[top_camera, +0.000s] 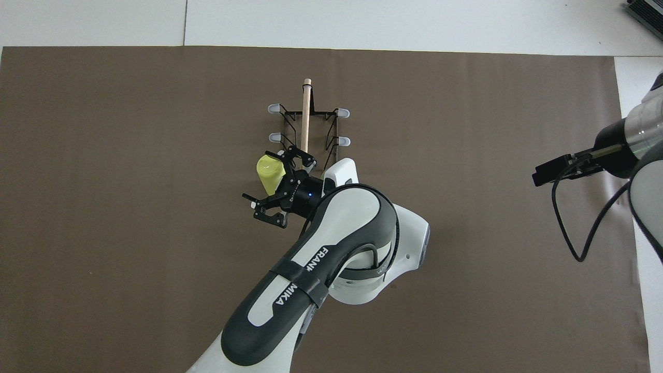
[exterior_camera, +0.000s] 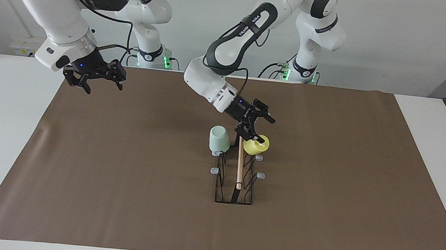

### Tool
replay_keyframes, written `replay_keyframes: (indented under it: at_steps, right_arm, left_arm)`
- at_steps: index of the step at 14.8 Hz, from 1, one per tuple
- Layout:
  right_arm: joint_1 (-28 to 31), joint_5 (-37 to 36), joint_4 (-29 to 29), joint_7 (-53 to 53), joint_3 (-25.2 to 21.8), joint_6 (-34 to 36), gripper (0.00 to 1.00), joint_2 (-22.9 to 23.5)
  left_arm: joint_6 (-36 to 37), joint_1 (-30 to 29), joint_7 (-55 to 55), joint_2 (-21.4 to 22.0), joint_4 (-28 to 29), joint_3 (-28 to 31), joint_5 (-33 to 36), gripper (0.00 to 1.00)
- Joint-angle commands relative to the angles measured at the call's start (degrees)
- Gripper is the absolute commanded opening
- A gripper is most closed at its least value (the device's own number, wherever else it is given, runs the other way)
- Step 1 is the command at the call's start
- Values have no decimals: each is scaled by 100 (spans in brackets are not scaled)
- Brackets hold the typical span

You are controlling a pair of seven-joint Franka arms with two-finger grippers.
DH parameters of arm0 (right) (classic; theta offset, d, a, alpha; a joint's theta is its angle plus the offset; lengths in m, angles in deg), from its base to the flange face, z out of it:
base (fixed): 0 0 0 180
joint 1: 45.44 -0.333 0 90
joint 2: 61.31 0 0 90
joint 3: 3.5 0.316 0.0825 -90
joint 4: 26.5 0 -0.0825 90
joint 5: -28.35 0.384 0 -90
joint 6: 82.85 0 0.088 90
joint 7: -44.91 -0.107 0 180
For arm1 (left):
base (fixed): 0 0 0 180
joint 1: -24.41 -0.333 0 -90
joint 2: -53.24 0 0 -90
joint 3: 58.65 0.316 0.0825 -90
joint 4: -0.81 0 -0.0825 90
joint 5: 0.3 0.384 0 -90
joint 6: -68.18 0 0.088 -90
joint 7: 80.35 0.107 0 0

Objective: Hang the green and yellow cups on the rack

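Both end effectors point(exterior_camera: 255, 125) point(exterior_camera: 94, 79) spread wide

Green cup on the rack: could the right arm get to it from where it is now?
Probably yes: the green cup hangs on the rack's right-arm side, and only bare mat separates it from the open right gripper.

a robotics lab is shown: two white franka arms point(exterior_camera: 231, 47) are mounted at one end of a white table point(exterior_camera: 0, 118), which is covered by a sheet of brown paper point(exterior_camera: 117, 180). bare pale walls, trailing cables point(exterior_camera: 424, 179) and green status lights at the arm bases are seen.
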Motion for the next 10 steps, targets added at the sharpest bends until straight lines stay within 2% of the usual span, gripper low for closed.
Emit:
replay_keyframes:
  at_steps: [1, 5, 8, 10]
  right_arm:
    - [84, -39, -166, -154, 190, 210, 100, 81]
    - [147, -30, -210, -688, 499, 193, 100, 55]
    - [155, -30, -210, -681, 464, 123, 100, 63]
    - [199, -30, -210, -672, 481, 123, 100, 64]
  left_arm:
    - [-174, -3, -56, 141, 105, 88, -118, 100]
    - [-841, -617, 311, 641, 210, 61, -328, 100]
    - [-1535, -1310, 1407, 1195, 412, 44, -925, 100]
    - [-1694, -1733, 2304, 1407, 439, 26, -1434, 100]
